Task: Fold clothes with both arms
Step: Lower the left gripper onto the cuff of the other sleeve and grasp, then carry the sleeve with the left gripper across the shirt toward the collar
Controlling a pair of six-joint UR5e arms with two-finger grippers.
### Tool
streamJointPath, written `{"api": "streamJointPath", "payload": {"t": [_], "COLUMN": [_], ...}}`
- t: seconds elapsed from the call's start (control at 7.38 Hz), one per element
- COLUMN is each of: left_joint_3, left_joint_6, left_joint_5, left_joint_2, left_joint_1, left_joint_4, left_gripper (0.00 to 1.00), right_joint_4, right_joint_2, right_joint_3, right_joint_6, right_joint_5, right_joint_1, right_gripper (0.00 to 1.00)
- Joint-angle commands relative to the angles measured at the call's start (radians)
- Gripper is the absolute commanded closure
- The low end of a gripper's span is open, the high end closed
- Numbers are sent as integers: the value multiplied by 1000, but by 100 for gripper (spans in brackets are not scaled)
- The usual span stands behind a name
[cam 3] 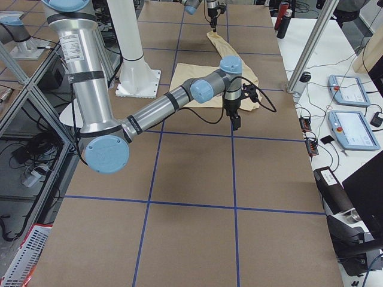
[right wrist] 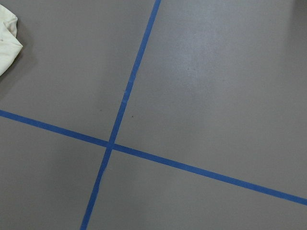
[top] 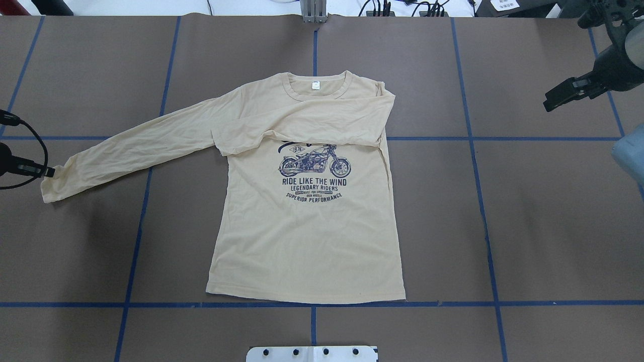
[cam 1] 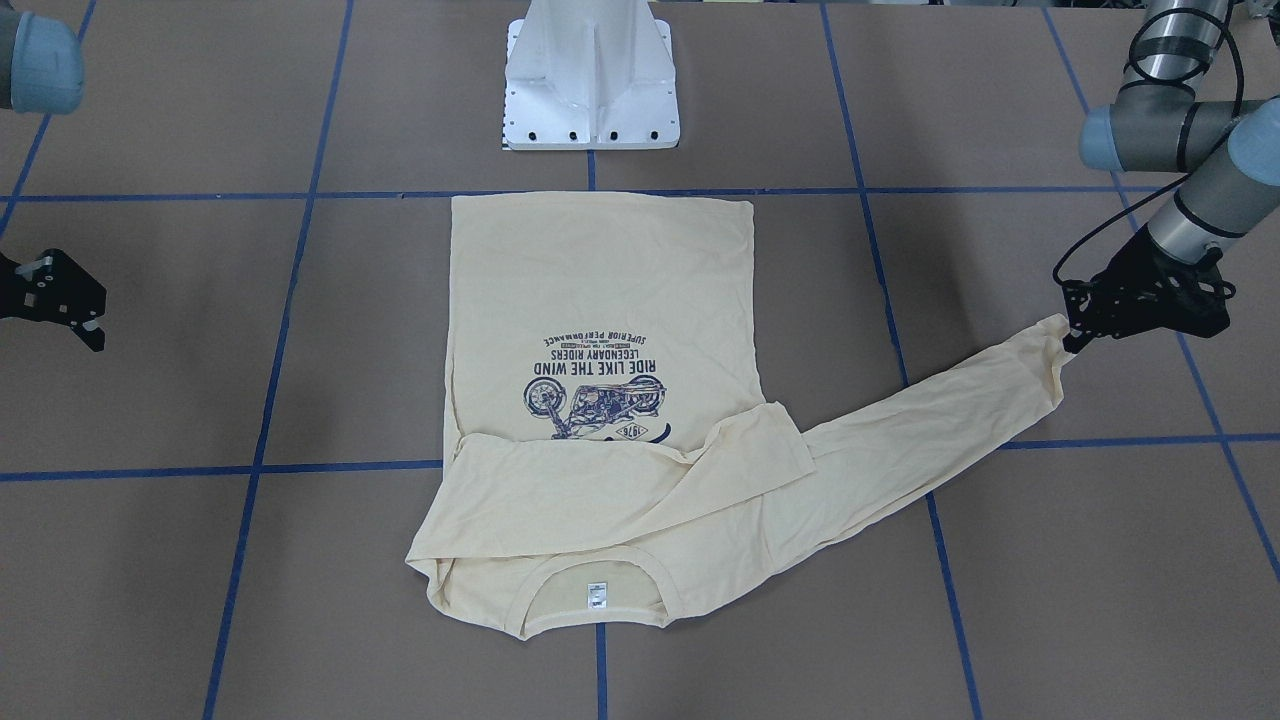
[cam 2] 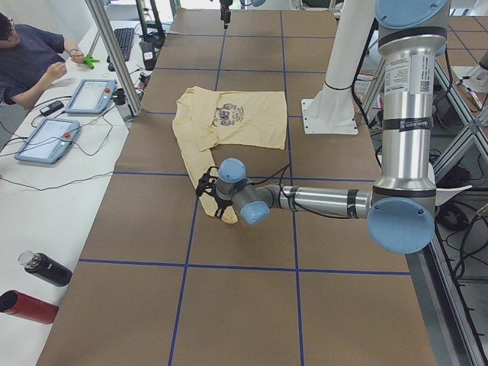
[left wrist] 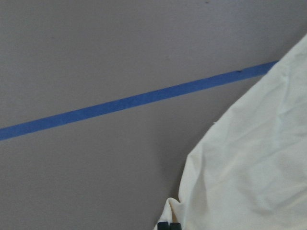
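Observation:
The cream-yellow T-shirt (top: pixel 307 241) lies flat, print side up, in the middle of the table, collar away from the robot. One sleeve is folded across the chest above the print (top: pixel 302 125). The other sleeve (top: pixel 131 146) stretches out toward my left arm. My left gripper (top: pixel 46 172) is shut on that sleeve's cuff, low at the table; it also shows in the front view (cam 1: pixel 1072 338), and the left wrist view shows the fabric (left wrist: pixel 249 158). My right gripper (top: pixel 547 105) is open and empty, off to the shirt's other side, well clear of it (cam 1: pixel 92 335).
The white pedestal base (cam 1: pixel 590 90) stands at the robot's edge by the shirt's hem. Blue tape lines (right wrist: pixel 120 110) grid the brown table. In the exterior left view an operator (cam 2: pixel 30 61) sits at a side desk with tablets (cam 2: pixel 91 95) and bottles (cam 2: pixel 46 268).

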Motion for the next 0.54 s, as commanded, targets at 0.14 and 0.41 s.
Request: {"api": "streamJointPath", "payload": {"t": [0.14, 0.41], "left_joint_3": [-289, -288], "left_joint_6": [-1, -44], "left_joint_5": [-2, -10], "left_joint_2": [-291, -579], "left_joint_1": [1, 24], "left_joint_4": [713, 1058], "left_gripper": [100, 100], "right_joint_4": [0, 0], "right_joint_2": [2, 3], "right_joint_3": [0, 0], "right_joint_6": [2, 2], "right_joint_5": [-2, -2], "right_joint_1": [0, 0], "right_gripper": [0, 0]}}
